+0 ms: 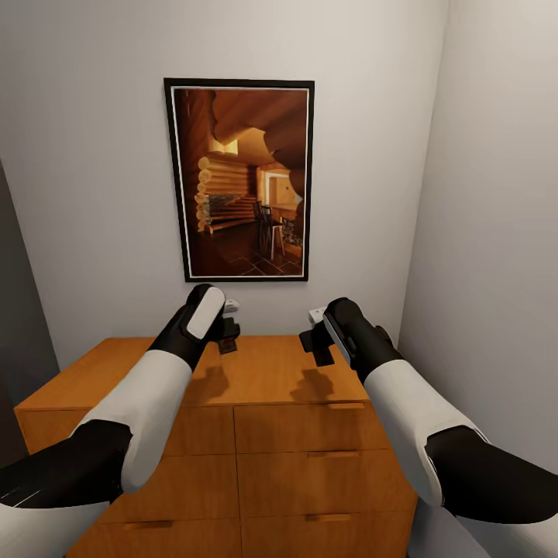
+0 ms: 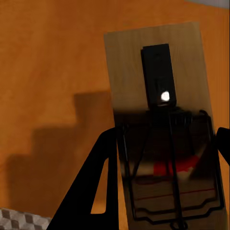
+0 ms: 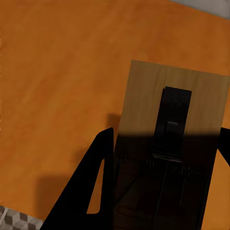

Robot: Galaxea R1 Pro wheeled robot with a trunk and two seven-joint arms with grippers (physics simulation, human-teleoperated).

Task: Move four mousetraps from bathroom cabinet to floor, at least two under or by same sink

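Both my arms reach over the flat top of the orange-brown wooden cabinet [image 1: 267, 376]. My left gripper [image 1: 227, 339] hangs a little above the top, shut on a mousetrap [image 2: 158, 57]: a small brown board with black wire parts and a red mark, filling the gap between the black fingers [image 2: 98, 187]. My right gripper [image 1: 317, 346] is also just above the top, shut on a second mousetrap [image 3: 143, 91] between its fingers [image 3: 96, 191]. Both grippers cast shadows on the cabinet top. A corner of the cube-patterned bathroom floor [image 2: 19, 220] shows past the cabinet's edge.
The cabinet stands against a white wall with a framed picture [image 1: 240, 180] of a log interior above it. Another white wall [image 1: 496, 232] closes in on the right. A dark panel [image 1: 15, 294] borders the left. Flat drawer fronts [image 1: 310, 473] face me below.
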